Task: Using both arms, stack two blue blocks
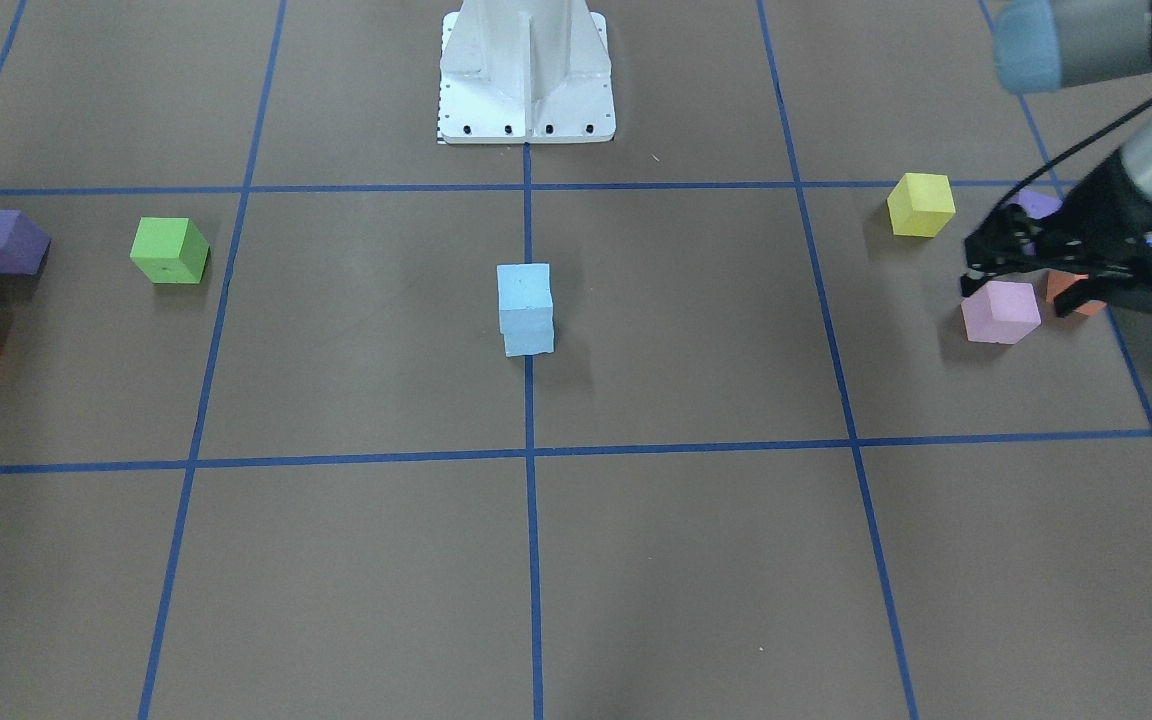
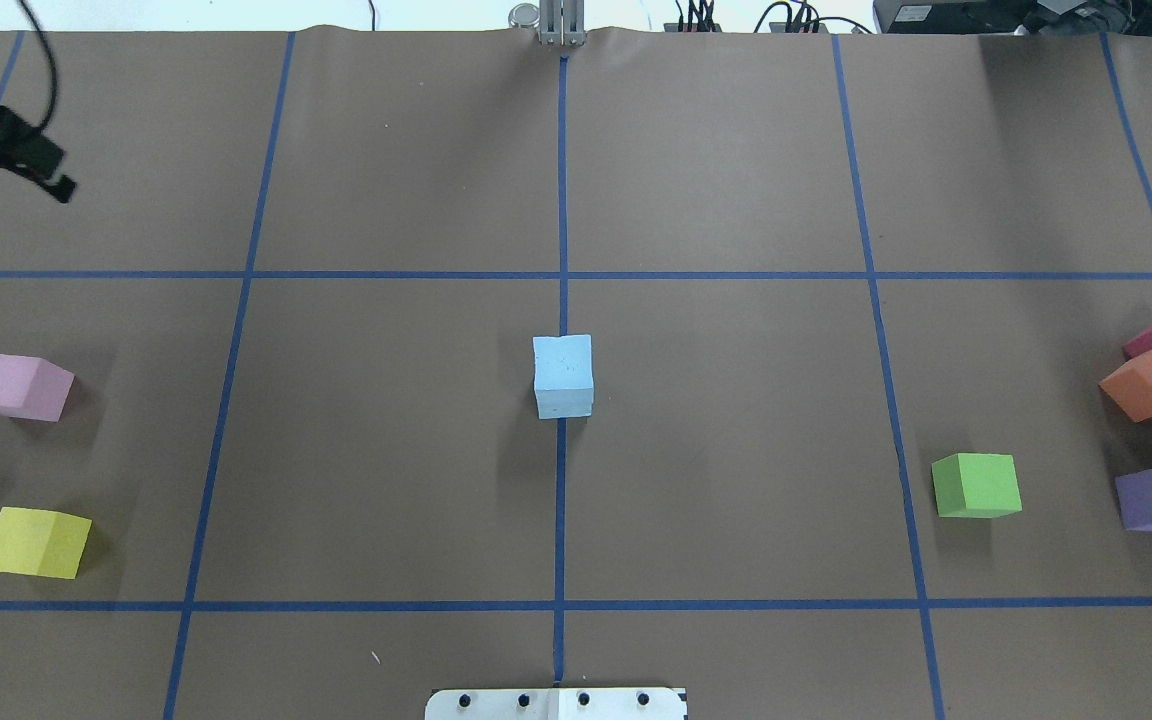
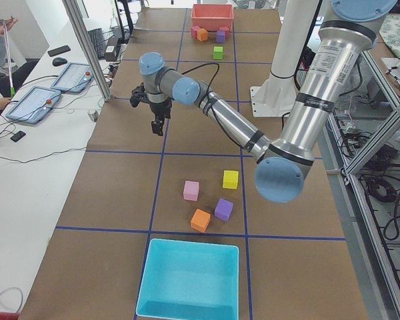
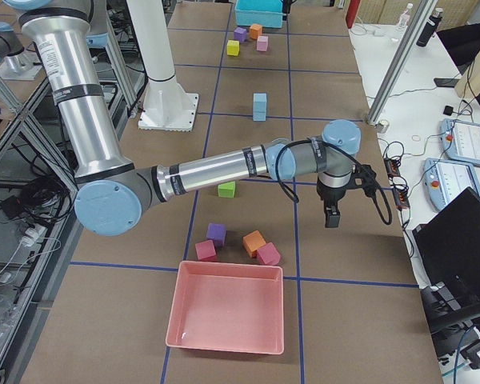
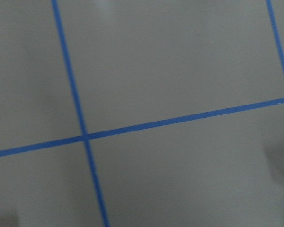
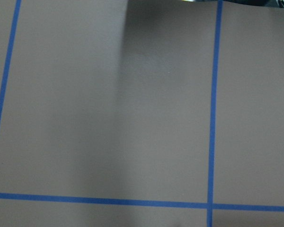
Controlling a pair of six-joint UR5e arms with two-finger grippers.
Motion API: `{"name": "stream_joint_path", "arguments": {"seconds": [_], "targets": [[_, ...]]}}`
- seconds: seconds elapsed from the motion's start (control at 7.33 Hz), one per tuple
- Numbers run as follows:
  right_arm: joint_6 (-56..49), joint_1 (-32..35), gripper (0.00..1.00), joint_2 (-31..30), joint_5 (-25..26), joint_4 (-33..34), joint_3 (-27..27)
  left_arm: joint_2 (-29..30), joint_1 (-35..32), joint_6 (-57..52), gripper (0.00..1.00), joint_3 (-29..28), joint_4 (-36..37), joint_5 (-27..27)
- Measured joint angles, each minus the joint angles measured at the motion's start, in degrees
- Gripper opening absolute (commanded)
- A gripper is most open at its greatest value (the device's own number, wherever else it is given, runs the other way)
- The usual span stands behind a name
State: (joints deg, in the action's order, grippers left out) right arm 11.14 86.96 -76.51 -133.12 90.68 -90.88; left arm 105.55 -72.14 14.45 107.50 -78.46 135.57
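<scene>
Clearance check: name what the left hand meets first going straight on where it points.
Likely the bare table; the left hand points down, and its wrist view shows nothing else in the way.

left arm (image 3: 227, 123) stretched long and low across table, left gripper (image 2: 20, 186) aimed down, jaws apart, nothing in it. right arm (image 4: 216, 168) same deal, right gripper (image 4: 332, 216) hanging down, jaws apart.

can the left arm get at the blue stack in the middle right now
Probably yes. The left gripper hangs empty off to its own side, and only bare table lies between it and the blue stack.
</scene>
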Motion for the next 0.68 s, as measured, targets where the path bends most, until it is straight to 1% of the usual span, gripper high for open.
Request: {"name": "stream_joint_path", "arguments": {"seconds": [0.27,0.41,0.55,0.68], "targets": [[-0.37,1.66,1.00,-8.78,-1.27,0.10,-6.69,-8.24,-6.85,-10.84,0.99,-1.82,-0.53,0.36],[-0.39,1.97,1.00,-12.79,-1.31,0.11,-10.30,-10.80,-9.03,-13.82,0.99,-2.88,-0.68,0.35],[-0.36,2.10,1.00,-15.63,-1.29,0.11,-12.80,-13.37,-10.44,-16.93,0.99,-4.05,-0.81,0.37],[-0.34,2.12,1.00,-17.08,-1.23,0.09,-14.05,-16.49,-11.32,-19.70,0.99,-4.65,-1.47,0.41]]}}
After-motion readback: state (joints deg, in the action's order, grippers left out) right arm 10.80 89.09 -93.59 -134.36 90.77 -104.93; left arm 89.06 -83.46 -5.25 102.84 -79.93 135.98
